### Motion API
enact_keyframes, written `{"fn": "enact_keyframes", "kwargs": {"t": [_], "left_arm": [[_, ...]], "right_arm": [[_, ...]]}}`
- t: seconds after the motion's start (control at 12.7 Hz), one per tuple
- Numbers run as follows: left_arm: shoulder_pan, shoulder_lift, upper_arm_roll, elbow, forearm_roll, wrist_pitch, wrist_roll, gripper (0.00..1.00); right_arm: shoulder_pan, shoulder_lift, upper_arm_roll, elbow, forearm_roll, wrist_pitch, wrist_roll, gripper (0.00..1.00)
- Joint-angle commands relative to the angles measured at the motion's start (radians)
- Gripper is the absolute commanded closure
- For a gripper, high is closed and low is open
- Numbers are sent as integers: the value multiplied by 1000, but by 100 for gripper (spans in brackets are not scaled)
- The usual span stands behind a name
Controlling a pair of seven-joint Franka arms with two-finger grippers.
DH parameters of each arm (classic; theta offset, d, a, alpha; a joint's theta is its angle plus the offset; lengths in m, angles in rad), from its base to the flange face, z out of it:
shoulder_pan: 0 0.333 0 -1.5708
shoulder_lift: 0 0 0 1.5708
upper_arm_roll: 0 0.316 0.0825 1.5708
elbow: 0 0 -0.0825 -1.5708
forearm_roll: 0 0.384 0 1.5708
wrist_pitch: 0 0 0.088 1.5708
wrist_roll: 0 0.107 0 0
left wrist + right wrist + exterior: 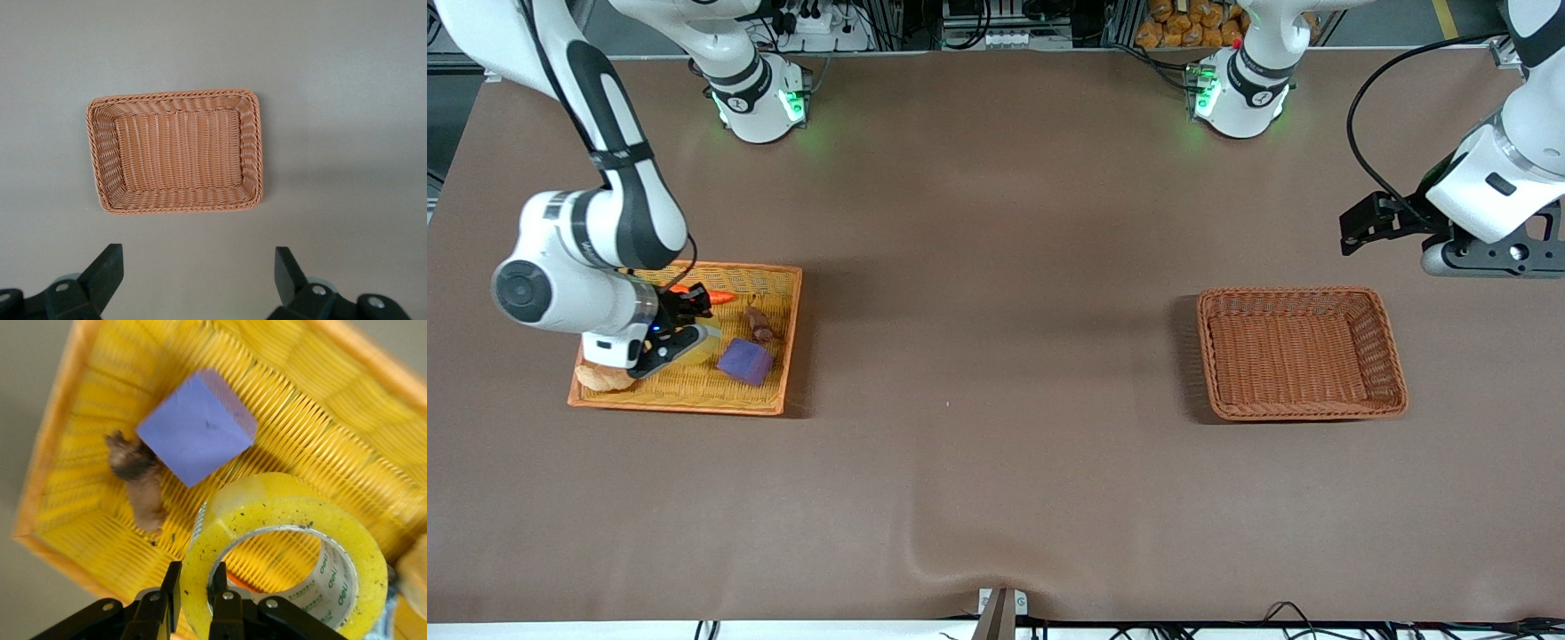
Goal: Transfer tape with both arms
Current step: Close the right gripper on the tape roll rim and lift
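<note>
The tape, a yellowish translucent ring with a grey-white core, is over the yellow wicker tray. My right gripper is shut on the tape's wall, one finger outside the ring and one inside the core. In the front view the right gripper is low over the tray, and only a pale edge of the tape shows beside it. My left gripper is open and empty, held high by the brown wicker basket. In the front view the left gripper waits at the left arm's end of the table.
The tray also holds a purple block, a brown lump, an orange carrot and a croissant. The block and the lump lie close to the tape. The brown basket holds nothing.
</note>
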Motion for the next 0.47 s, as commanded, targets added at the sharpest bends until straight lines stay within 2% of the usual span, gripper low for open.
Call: {"fn": "enact_keyframes", "kwargs": {"t": [0.0, 0.16, 0.24, 0.39], "left_arm": [[5, 6, 2, 18, -13, 1, 18, 0], [7, 6, 5, 18, -11, 1, 25, 0], [7, 6, 8, 18, -10, -1, 23, 0], [7, 6, 8, 18, -7, 1, 25, 0]], "right_arm": [[52, -17, 6, 152, -3, -143, 127, 100], [146, -39, 9, 183, 0, -138, 215, 100], [201, -24, 9, 232, 9, -139, 271, 100], [380, 60, 8, 357, 4, -136, 470, 100]]}}
